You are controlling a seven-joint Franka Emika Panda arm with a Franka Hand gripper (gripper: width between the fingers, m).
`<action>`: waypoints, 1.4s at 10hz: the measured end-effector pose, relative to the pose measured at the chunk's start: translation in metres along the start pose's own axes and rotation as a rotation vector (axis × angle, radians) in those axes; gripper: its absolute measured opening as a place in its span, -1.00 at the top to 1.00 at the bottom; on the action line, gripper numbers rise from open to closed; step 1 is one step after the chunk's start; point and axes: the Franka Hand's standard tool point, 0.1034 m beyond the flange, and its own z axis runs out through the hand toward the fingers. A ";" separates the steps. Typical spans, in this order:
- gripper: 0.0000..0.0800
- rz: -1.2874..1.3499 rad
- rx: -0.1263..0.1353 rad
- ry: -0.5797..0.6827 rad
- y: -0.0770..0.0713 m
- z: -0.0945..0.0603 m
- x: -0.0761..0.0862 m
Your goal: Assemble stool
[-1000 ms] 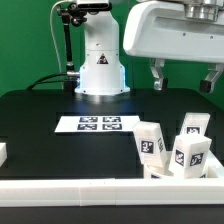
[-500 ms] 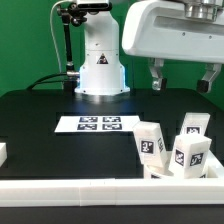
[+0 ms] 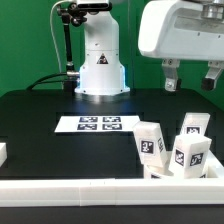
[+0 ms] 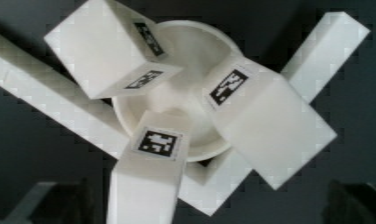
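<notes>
Nearest in the exterior view, a long white rail [image 3: 80, 188] runs across the front edge of the black tabletop [image 3: 40, 115]. A short white block end [image 3: 2, 153] shows at that view's left edge, just behind the rail.

Behind the rail, at the exterior view's right, the stool parts stand crowded together: three blocky white legs can be counted there, one leg [image 3: 151, 143] toward the middle, a second leg [image 3: 190, 152] nearer the front, and a third leg [image 3: 194, 125] behind them. Each shows a black-and-white square tag on a face. The wrist view looks down on the same cluster: the round seat [image 4: 188, 95] lies among them as a low white ring-like disc, and three tagged blocks [image 4: 265, 120] lean on or over it, their tags facing up. Two white rails cross behind the cluster in that view.

Farther back, in the middle of the tabletop, lies the marker board [image 3: 96, 124], flat, with several tags in two rows.

Above the stool parts, well clear of them, hangs the hand [image 3: 192, 78], its two fingers spread wide and holding nothing.

At the back stands the white robot base [image 3: 100, 60], with a black stand [image 3: 68, 40] beside it.
</notes>
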 end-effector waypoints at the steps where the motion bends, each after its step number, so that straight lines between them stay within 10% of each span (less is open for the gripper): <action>1: -0.62 0.004 -0.003 -0.002 0.001 0.000 0.000; 7: -0.62 -0.610 -0.025 -0.029 -0.017 0.010 0.004; 14: -0.62 -0.690 -0.046 -0.022 -0.028 0.024 0.003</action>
